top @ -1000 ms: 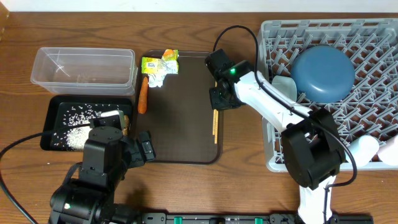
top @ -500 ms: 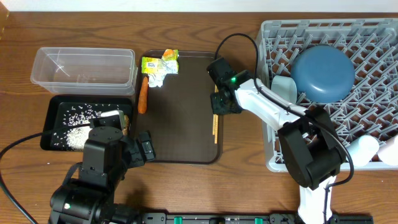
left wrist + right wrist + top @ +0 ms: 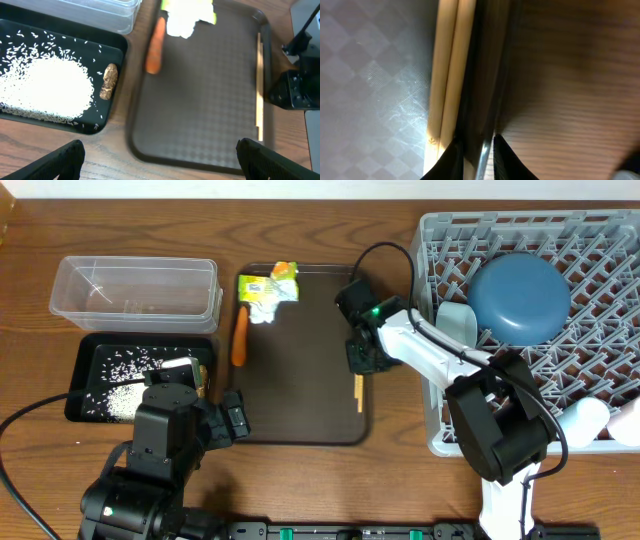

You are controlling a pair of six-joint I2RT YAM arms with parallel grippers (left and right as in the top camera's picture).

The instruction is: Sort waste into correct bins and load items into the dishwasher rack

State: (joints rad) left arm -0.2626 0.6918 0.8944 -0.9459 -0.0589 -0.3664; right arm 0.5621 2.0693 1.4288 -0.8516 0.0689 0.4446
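Right hand (image 3: 479, 152): my fingers are drawn close together, astride the right rim of the serving tray (image 3: 300, 380). One tip sits on each side, so it looks pinched on that rim. Nothing else shows between the tips.
Chopsticks (image 3: 357, 392): they lie side by side on the serving tray, just inside its right rim and lengthwise along it. They are just beside my right hand's inner finger, not between the two fingers.
Left hand (image 3: 160, 152): spread wide and empty, hanging above the serving tray's front left corner.
Carrot (image 3: 239, 337): on the serving tray, lengthwise along its left edge.
Wrapper (image 3: 268, 286): crumpled in the serving tray's back left corner, just behind the carrot.
Black tray (image 3: 72, 392): on the front left of the worktop (image 3: 400, 480), just beside the serving tray's left edge.
Rice (image 3: 45, 90): one heap with scattered grains around it, all inside the black tray.
Brown lump (image 3: 108, 81): in the black tray near its right edge, just beside the rice heap.
Clear tub (image 3: 140, 310): at the back left of the worktop, just behind the black tray. It looks empty.
Rack (image 3: 600, 260): fills the right side of the worktop.
Blue bowl (image 3: 520, 297): in the rack's back half; it looks turned rim down.
Light blue cup (image 3: 458, 320): at the rack's left edge, just beside the blue bowl.
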